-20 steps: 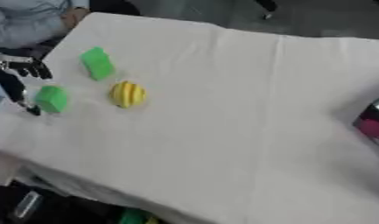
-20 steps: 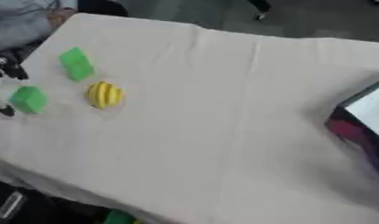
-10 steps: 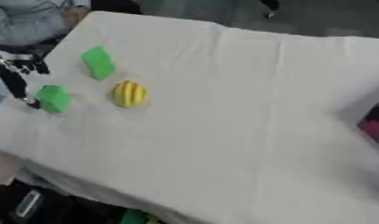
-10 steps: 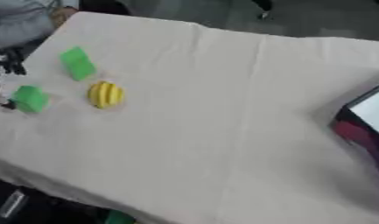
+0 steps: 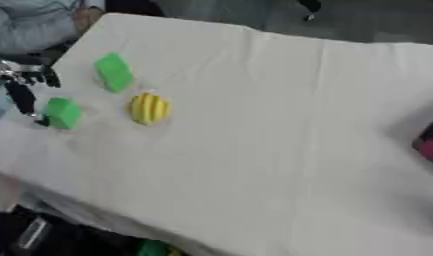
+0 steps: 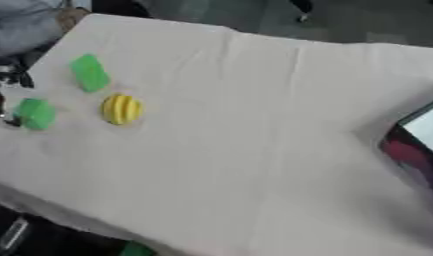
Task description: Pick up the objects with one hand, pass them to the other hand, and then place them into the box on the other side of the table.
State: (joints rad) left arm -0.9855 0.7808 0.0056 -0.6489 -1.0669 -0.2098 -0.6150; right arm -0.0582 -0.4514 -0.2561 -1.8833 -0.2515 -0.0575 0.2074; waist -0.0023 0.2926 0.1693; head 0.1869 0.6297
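Observation:
Three objects lie on the white cloth at the left. A small green block [image 5: 62,113] is nearest the table's left edge. A larger green block [image 5: 114,73] lies farther back. A yellow ribbed rounded object [image 5: 149,108] rests to their right. My left hand [image 5: 23,87] comes in at the left edge, its dark fingers pointing down just left of the small green block, one fingertip at the block's side. Nothing is held between them. The dark red box [image 6: 415,146] shows at the right edge. My right hand is out of sight.
The white cloth table [image 5: 272,125] runs askew, its near edge dropping to a dark floor at the lower left. A green item [image 5: 154,248] shows below that edge. A person in a light sleeve sits at the far left corner.
The whole picture has shifted a little, so the camera has moved. My left hand stays beside the small green block; the objects have not moved.

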